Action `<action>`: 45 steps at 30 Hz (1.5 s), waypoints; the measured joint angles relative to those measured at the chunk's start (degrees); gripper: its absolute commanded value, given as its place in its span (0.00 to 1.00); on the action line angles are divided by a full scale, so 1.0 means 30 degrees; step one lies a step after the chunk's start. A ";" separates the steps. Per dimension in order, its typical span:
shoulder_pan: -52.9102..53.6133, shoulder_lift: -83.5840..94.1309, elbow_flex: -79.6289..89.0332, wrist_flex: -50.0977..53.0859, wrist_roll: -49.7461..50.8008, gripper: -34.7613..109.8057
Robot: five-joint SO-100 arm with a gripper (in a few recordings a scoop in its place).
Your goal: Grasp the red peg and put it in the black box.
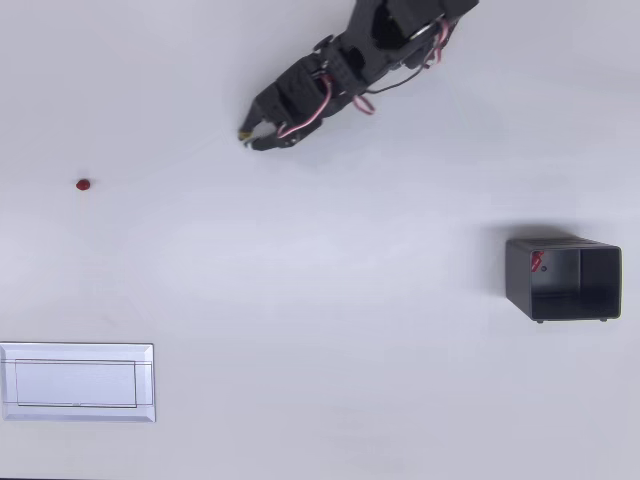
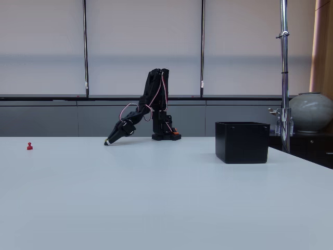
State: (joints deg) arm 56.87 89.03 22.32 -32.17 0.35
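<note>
Red peg (image 1: pixel 83 184) sits alone far left on the white surface (image 1: pixel 320 300), well apart from the gripper (image 1: pixel 247 136). Fingers nearly closed, holding nothing, tips low near the surface. Black box (image 1: pixel 562 279) stands at the right.

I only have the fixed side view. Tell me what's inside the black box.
Observer: Overhead, the black box holds a small red piece by its left wall.
Operator: Now list anything else lying around.
Observer: A flat white panel lies in the overhead view's lower left corner, below the red peg.
Operator: Give me the gripper's heading.
Observer: Overhead, the gripper points left; the peg sits further left, slightly lower.
</note>
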 measured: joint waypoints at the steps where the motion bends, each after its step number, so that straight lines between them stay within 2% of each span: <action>1: 0.0234 0.0527 0.0615 0.0029 0.0000 0.24; 7: 0.0879 0.3779 0.4395 -0.0264 -0.0176 0.25; 13: 0.1289 0.6621 0.6445 -0.2578 -0.0205 0.31; 22: 0.1670 0.9551 0.8877 -0.4600 -0.0205 0.31; 27: 0.1934 1.0664 1.0898 -0.3838 -0.0205 0.38; 31: 0.1992 1.1426 1.3506 -0.1992 -0.0205 0.38; 45: 0.2080 1.4590 1.8076 -0.1611 -0.0205 0.40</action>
State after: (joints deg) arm 63.11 132.80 76.55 -37.00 -0.26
